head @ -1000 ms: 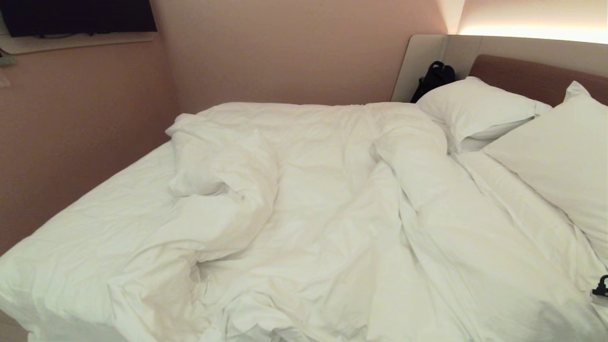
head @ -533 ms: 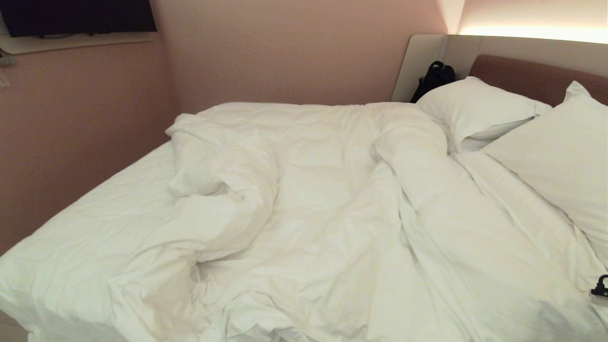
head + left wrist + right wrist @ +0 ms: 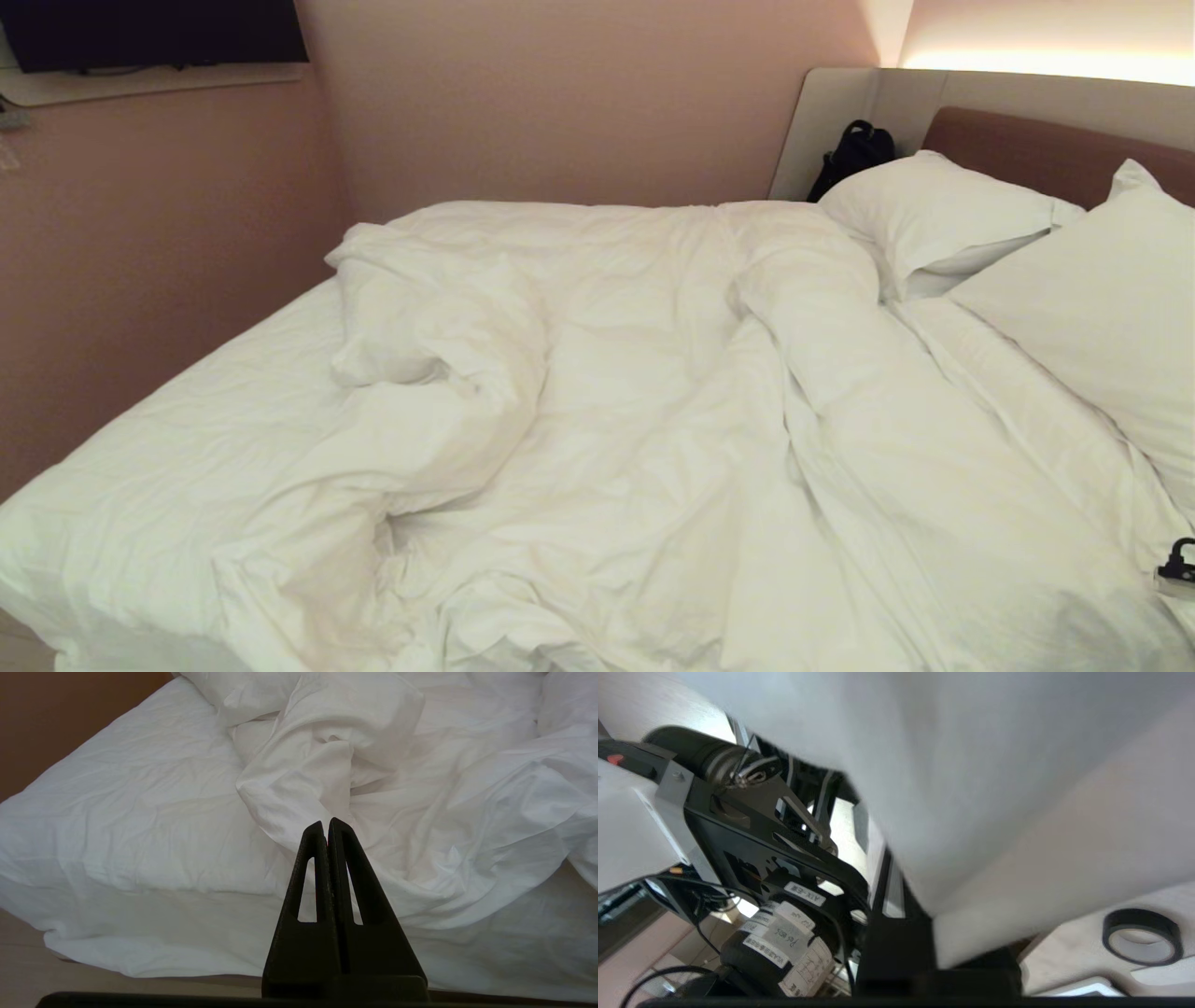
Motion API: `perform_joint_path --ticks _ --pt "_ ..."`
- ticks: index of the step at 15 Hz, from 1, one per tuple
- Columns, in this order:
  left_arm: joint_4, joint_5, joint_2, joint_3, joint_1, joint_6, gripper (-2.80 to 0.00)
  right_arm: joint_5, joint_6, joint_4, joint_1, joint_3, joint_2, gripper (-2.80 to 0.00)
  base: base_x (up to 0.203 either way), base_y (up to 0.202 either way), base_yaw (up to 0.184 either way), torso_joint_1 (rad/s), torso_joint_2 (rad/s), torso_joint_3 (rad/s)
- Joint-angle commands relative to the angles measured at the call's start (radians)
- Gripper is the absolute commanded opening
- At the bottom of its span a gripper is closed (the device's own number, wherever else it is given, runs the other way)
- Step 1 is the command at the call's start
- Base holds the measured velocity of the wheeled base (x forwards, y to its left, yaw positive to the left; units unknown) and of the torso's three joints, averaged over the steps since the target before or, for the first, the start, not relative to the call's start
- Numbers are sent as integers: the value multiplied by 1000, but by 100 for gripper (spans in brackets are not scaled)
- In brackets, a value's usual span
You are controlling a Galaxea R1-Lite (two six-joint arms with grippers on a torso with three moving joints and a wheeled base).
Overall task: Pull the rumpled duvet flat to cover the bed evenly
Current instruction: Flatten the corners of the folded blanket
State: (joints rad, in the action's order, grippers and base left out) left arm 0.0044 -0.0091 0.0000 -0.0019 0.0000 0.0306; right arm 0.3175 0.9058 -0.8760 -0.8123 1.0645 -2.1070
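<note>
One puffy, rumpled white duvet is bunched on the white-sheeted bed. The right gripper is clamped on its edge; the left gripper is closed, empty. A slow, level pull is advised.

The thick, puffy white duvet lies rumpled in folds across the low white-sheeted bed, bunched toward its brown padded headboard.

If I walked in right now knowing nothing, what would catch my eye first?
The big white duvet heaped in rumpled folds across the middle of the bed, leaving bare sheet toward the wall. Two plump pillows lean at the brown headboard. The left gripper, shut, points at the bed's near edge.
</note>
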Motion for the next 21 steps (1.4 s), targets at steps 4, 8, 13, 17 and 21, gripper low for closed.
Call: perform_joint_path --ticks 4,8,13,17,21 --pt "0 0 0 0 0 0 -280 2 4 -5 1 0 -2 -280 0 0 0 0 0 0" --pt "0 0 0 0 0 0 -280 20 -10 -24 -25 -29 31 -280 0 0 0 0 0 0" --pt "0 0 0 0 0 0 -280 90 -8 -45 -211 -151 200 -280 0 0 0 0 0 0" --pt "0 0 0 -1 0 0 -280 108 -9 -234 -375 -160 273 -280 0 0 0 0 0 0" --pt "0 0 0 0 0 0 -280 134 -5 -383 -464 -139 358 -280 0 0 0 0 0 0"
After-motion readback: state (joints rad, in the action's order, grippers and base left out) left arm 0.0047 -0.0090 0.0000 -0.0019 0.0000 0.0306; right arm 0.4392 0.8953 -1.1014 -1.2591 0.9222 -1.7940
